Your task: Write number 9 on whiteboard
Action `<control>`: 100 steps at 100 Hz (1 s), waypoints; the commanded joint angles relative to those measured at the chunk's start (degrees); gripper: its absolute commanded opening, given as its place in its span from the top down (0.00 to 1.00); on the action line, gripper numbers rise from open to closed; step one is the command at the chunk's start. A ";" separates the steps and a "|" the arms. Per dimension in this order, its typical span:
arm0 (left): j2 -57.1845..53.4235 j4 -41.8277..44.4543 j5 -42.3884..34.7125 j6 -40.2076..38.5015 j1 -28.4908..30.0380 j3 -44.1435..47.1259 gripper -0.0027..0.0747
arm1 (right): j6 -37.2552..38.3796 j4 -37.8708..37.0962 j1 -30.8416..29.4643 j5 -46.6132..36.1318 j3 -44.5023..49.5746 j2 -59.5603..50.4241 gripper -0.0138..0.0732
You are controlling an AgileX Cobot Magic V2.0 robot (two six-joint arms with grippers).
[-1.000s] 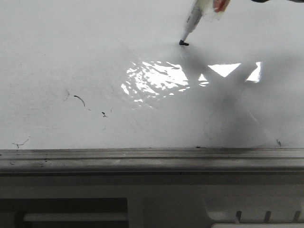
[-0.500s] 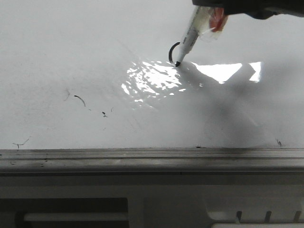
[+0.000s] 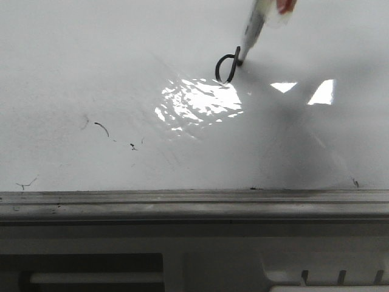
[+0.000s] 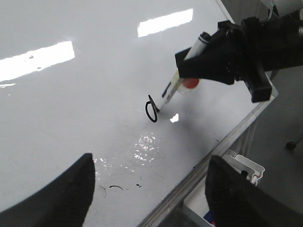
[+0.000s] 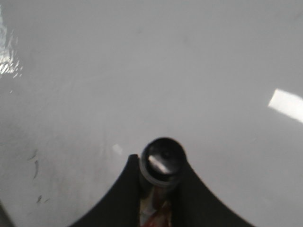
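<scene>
The whiteboard (image 3: 91,61) fills the front view. The number 9 (image 3: 225,68) shows on it as a small black oval loop; no stem shows. A white marker (image 3: 255,27) comes down from the top edge with its tip at the loop's upper right. My right gripper (image 5: 160,163) is shut on the marker's (image 5: 161,158) barrel. In the left wrist view the right gripper (image 4: 227,56) holds the marker (image 4: 173,87) slanted, tip at the loop (image 4: 151,109). My left gripper (image 4: 151,163) is open and empty, hovering above the board (image 4: 71,109) near its ledge.
A grey metal ledge (image 3: 182,198) runs along the board's near edge. Small stray black scribbles (image 3: 102,128) lie at the board's near left. A glare patch (image 3: 197,100) sits just below the loop. A white bin (image 4: 244,168) stands beyond the ledge (image 4: 227,142).
The marker drew a curve toward me from a bare spot, then swept back up and closed it into an oval loop. The left gripper shows no change.
</scene>
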 commanded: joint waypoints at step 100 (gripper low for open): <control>25.47 -27.01 14.46 33.96 -6.02 -1.30 0.48 | -1.20 3.92 16.97 17.11 -9.57 -6.73 0.93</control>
